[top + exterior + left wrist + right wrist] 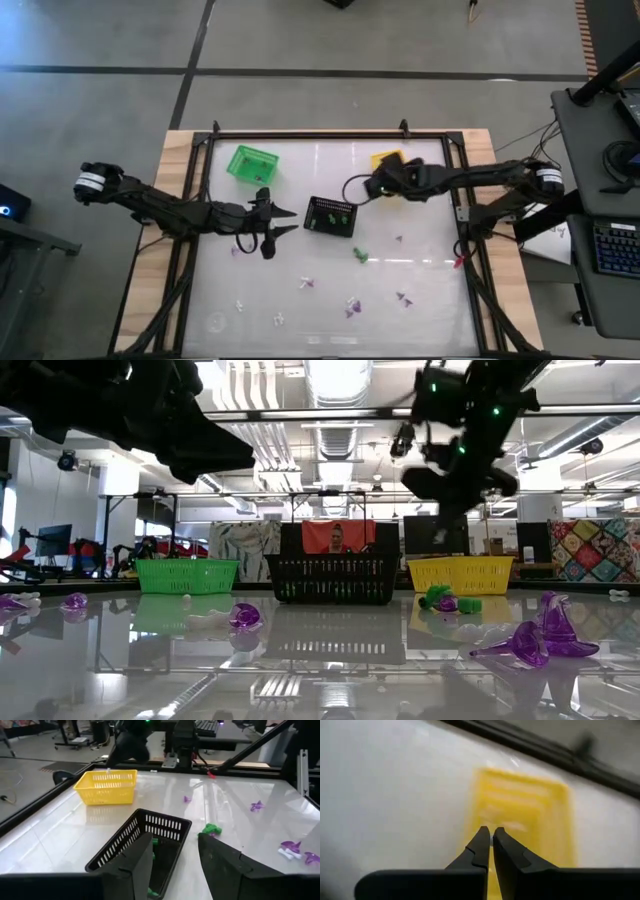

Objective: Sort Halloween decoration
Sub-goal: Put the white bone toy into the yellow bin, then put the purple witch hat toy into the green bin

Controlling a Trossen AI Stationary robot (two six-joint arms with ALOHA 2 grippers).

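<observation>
From above, the left gripper [283, 221] hung over the counter [420, 300] just beside the black basket [330, 215] near the counter's middle, its fingers spread and empty. The right gripper [372, 186] hovered at the yellow basket [386, 158] by the far edge, fingers pressed together; whether they pinched anything could not be told. The green basket [251, 163] sat toward the far left corner, and most of the Halloween decoration [351, 306] lay scattered along the near half of the counter, well apart from all three baskets. From counter height, the green basket [186, 575], black basket [332, 576] and yellow basket [460, 574] stood in a row, with purple trinkets [545, 638] lying nearest the camera and a green trinket [437, 598] farther back. In the left wrist view the spread fingers [227, 862] framed the black basket [145, 845], green pieces showed inside it, and a green trinket [212, 828] lay just beside its wall. In the right wrist view the closed fingers [482, 847] pointed down at the yellow basket [530, 815]. The likely trouble was the left fingers nudging the light basket while reaching for that nearby green piece, or tiny trinkets skidding away on the glossy counter.
</observation>
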